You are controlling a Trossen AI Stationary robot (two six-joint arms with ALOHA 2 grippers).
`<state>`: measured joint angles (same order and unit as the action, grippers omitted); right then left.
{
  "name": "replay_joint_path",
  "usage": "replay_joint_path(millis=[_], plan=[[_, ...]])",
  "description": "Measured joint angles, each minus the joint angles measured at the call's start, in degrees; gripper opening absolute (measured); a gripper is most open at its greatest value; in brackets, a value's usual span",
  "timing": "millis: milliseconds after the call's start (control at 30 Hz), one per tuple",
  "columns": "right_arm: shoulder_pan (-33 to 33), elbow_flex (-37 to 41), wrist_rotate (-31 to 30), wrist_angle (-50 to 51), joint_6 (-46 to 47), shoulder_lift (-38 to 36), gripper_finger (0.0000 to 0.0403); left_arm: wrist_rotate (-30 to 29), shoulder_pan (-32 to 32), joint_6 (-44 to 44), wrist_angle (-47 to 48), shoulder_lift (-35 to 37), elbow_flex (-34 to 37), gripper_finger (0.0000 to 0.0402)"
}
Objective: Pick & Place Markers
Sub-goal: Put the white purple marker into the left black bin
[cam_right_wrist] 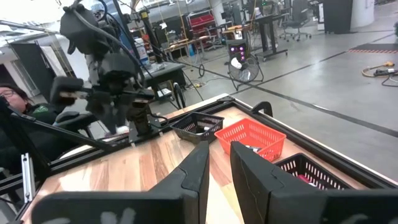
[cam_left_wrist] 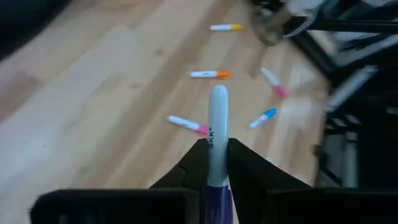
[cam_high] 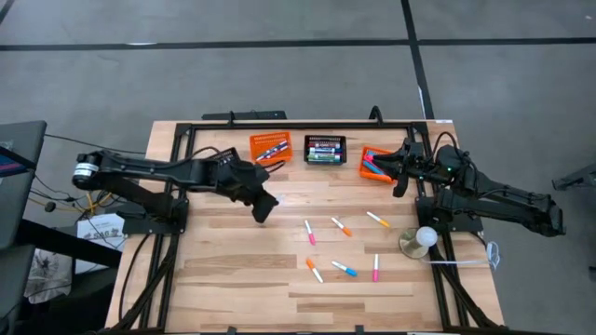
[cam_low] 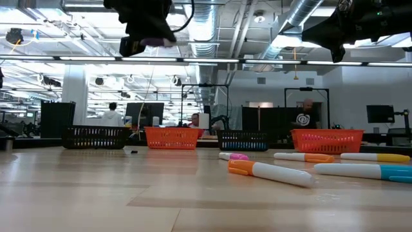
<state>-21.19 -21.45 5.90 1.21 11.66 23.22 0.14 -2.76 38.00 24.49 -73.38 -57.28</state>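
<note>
Left gripper (cam_left_wrist: pixel 217 163): raised over the tabletop (cam_high: pixel 223 270) just in front of the orange basket (cam_high: pixel 270 147), jaws closed on a white marker with a purple cap (cam_left_wrist: pixel 217 124) that sticks straight out ahead of the fingers
Right gripper (cam_high: pixel 402 172): waiting by the right orange basket (cam_high: pixel 375 165) at the back right, jaws closed with nothing seen between them
Loose markers (cam_high: pixel 343 244): six lie scattered on the wood right of centre, well apart from the baskets
Baskets: two orange ones and a black one (cam_high: pixel 325 149) between them stand in a row along the back edge, markers already inside
Step in hand: likely carrying the held marker to a basket for release
Doing it well: bring the marker fully over the basket opening, lower until its free end is inside the walls, then let go; since it juts out far, a release from height could bounce it off the rim
Other: a round metal weight with a white ball (cam_high: pixel 419 240) sits near the right edge
</note>
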Motion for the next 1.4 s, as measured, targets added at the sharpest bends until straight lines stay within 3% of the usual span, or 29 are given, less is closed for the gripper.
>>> replay_joint_path(millis=[200,467,633,867,1100,1400], plan=[[0.00,0.00,-0.01,0.00,-0.04,0.00,0.0056,-10.80,0.02,-0.08,7.31,-3.51,-0.06,0.0043],[-0.72,0.00,-0.09,0.00,-0.10,-0.01,0.0056,-20.26,3.56,-0.13,27.77,-8.98,-0.04,0.0043],[-2.26,0.00,-0.06,0.00,-0.08,-0.02,0.0056,-24.24,8.62,-7.69,30.53,-8.61,-0.04,0.0048],[-2.96,0.00,0.01,0.02,-0.06,-0.02,0.0056,-24.59,18.99,-22.62,30.85,-8.25,-0.07,0.0045],[-2.96,0.00,0.09,0.02,-0.06,-0.02,0.0056,-23.03,29.34,-27.26,32.11,-8.23,-0.07,0.0050],[-2.95,0.00,0.10,0.07,-0.04,0.00,0.0056,-19.11,31.90,-29.35,31.65,-3.77,7.57,0.0052]])
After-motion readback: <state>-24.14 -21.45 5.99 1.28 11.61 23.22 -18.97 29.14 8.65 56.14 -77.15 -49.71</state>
